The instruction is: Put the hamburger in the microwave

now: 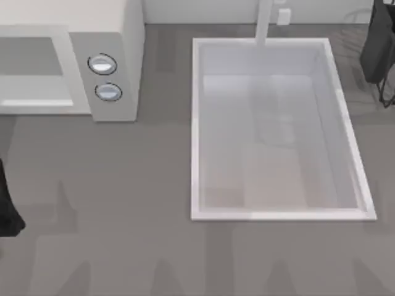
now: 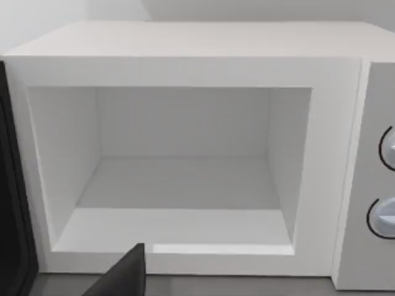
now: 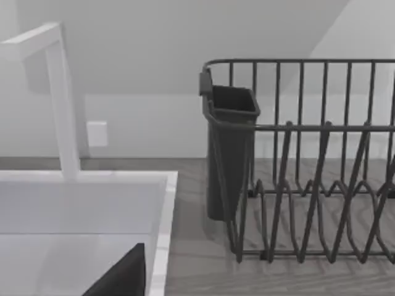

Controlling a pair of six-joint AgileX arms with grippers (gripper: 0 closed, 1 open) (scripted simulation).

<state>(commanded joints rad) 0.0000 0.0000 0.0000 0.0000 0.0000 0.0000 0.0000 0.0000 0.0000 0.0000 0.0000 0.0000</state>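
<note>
Dark finger tip (image 2: 126,274) of my left gripper pokes into the left wrist view, nearest of all, with the microwave (image 2: 185,154) just beyond it; from that sliver I cannot tell how far the gripper is open or whether it has hold of anything. That view looks straight into the microwave's cavity, door swung aside as a dark edge, floor and walls bare and white, two knobs (image 2: 386,217) on the panel to its right. From above, the microwave (image 1: 111,55) sits at the table's far left corner and its cavity interior is partly visible; my left arm (image 1: 7,203) is a dark shape at the left edge, near side.

A like dark tip (image 3: 123,274) of my right gripper shows in the right wrist view, opening again untellable. Beyond it stand the sink's (image 3: 80,209) white rim, the faucet (image 3: 58,92), and a dark wire dish rack (image 3: 308,166) with a cutlery cup (image 3: 229,148). From above, the sink (image 1: 271,213) fills the middle right, the dish rack (image 1: 378,49) dark at the far right corner.

Grey table (image 1: 123,234) lies open across the near side and between microwave and sink. I cannot see the hamburger.
</note>
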